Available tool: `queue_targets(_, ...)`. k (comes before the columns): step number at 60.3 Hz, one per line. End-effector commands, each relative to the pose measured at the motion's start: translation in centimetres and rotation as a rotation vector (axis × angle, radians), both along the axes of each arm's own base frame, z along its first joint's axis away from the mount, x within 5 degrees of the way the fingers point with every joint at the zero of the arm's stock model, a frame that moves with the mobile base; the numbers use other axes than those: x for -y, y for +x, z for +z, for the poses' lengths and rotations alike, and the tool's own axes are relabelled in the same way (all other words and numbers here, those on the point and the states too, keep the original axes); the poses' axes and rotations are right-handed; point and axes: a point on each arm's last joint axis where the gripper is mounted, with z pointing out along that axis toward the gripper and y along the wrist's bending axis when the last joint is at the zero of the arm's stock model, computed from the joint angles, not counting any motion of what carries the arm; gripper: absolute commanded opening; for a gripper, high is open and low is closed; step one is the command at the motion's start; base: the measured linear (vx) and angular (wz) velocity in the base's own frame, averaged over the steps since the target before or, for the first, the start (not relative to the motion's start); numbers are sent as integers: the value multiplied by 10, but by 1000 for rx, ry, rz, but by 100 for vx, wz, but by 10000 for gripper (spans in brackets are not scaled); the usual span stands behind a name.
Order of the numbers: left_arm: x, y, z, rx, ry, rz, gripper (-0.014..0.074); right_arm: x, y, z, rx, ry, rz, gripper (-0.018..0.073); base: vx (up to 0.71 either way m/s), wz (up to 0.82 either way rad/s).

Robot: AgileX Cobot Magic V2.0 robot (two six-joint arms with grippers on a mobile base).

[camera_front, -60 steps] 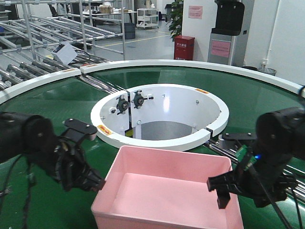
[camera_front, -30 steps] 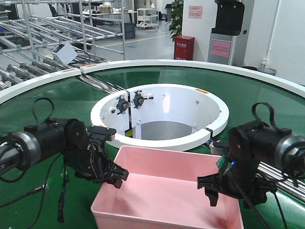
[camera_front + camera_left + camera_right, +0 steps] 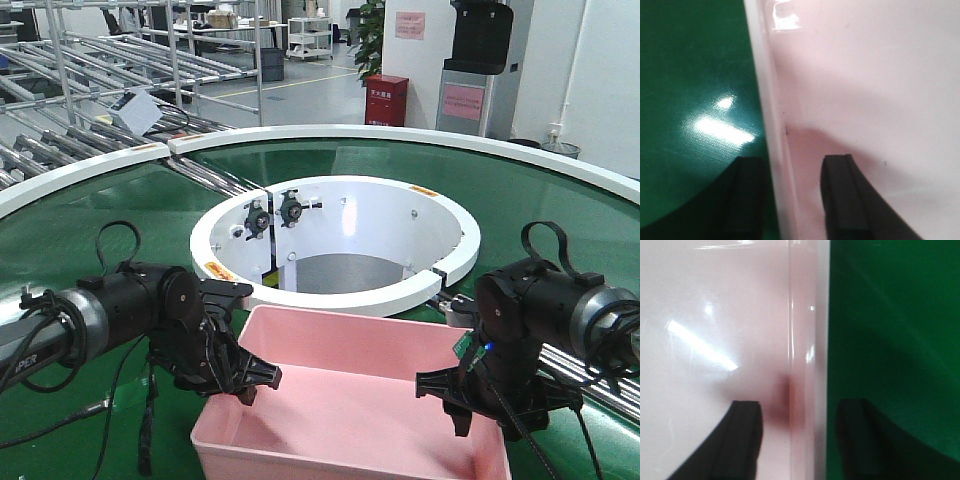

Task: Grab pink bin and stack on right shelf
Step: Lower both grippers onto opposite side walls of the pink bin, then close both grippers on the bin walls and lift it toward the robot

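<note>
The pink bin (image 3: 350, 395) sits on the green belt (image 3: 120, 200) at the near edge of the front view. My left gripper (image 3: 252, 385) is open and straddles the bin's left wall (image 3: 776, 125), with one finger (image 3: 747, 195) outside over the belt and the other (image 3: 840, 195) inside. My right gripper (image 3: 452, 405) is open and straddles the bin's right wall (image 3: 807, 340), with one finger (image 3: 745, 435) inside and the other (image 3: 860, 440) outside. Gaps show between the fingers and the walls. The steel right shelf is out of view.
A white ring (image 3: 335, 235) around a round opening lies just behind the bin. Racks of grey roller rails (image 3: 90, 80) stand at the back left. A red cabinet (image 3: 386, 100) and a dark machine (image 3: 480, 60) stand at the back.
Both arms have swung inward from beside the bin, and each gripper now sits over a side wall. The bin has not moved.
</note>
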Motion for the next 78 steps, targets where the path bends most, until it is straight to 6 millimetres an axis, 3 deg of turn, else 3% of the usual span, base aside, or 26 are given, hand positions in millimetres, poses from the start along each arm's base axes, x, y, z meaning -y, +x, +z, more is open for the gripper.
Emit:
queue_targets(1, 2, -3, 41, 110, -41, 12, 273, 1, 0, 31, 96, 17, 6, 289, 0, 0)
queue_targets(16, 3, -3, 40, 103, -49, 13, 132, 0, 0, 31, 94, 25, 4, 116, 0, 0)
queue_targets(30, 3, -4, 43, 105, -49, 12, 104, 0, -1, 30, 89, 33, 0, 50, 0, 0)
queue_targets(42, -4, -14, 75, 169, -44, 24, 104, 2, -6, 44, 111, 37, -7, 43, 0, 0)
queue_targets(61, -38, -60, 152, 226, -11, 248, 104, -3, -33, 105, 278, 66, 64, 43, 0, 0)
queue_targets(72, -54, -100, 163, 280, 13, 346, 104, -23, -61, 134, 335, 38, 158, 43, 0, 0)
queue_targets(78, -59, -127, 158, 294, 19, 321, 104, -34, -78, 144, 323, 34, 202, 44, 0, 0)
